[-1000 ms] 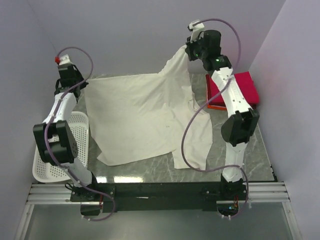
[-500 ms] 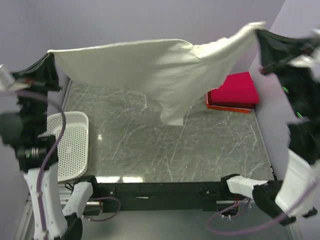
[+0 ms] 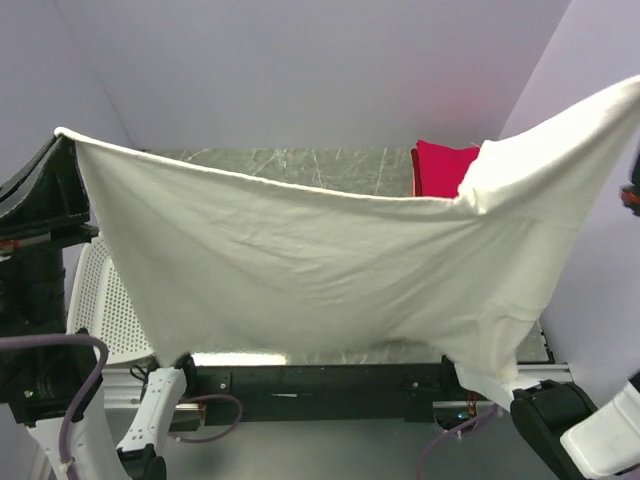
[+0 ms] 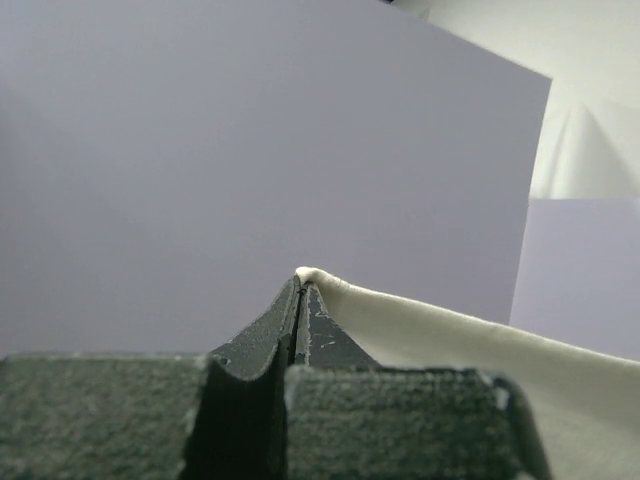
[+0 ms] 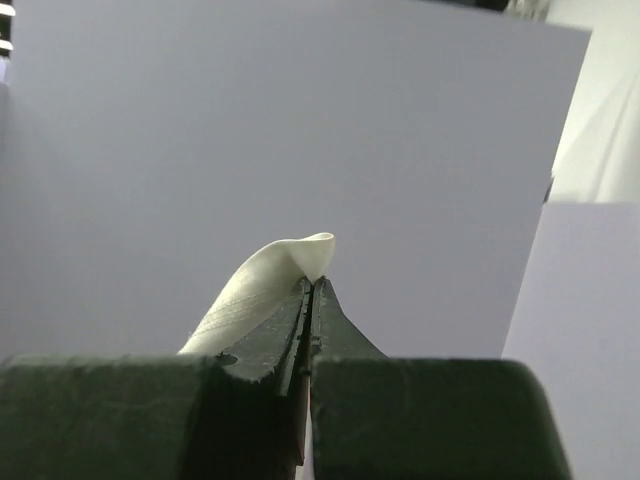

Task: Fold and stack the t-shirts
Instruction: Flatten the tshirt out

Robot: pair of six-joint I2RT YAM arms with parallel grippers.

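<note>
Cream-white t-shirt [image 3: 300, 260]: light, limp cloth, sags when spread; left gripper [image 4: 300, 290] and right gripper [image 5: 312, 285] each pinched fully closed on a top corner, seemingly the hem, the soundest holds.

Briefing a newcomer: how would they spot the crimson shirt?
Start at the far right corner of the marble table. The crimson shirt peeks over the top edge of the cream-white shirt stretched in the air. It is the topmost red cloth.

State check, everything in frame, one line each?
cream-white t-shirt: held up, spread wide between both grippers.
left gripper: shut on the shirt's corner.
right gripper: shut on the shirt's edge.
crimson-pink t-shirt: folded, lying far right, half hidden.
basket: upright, partly hidden.
</note>
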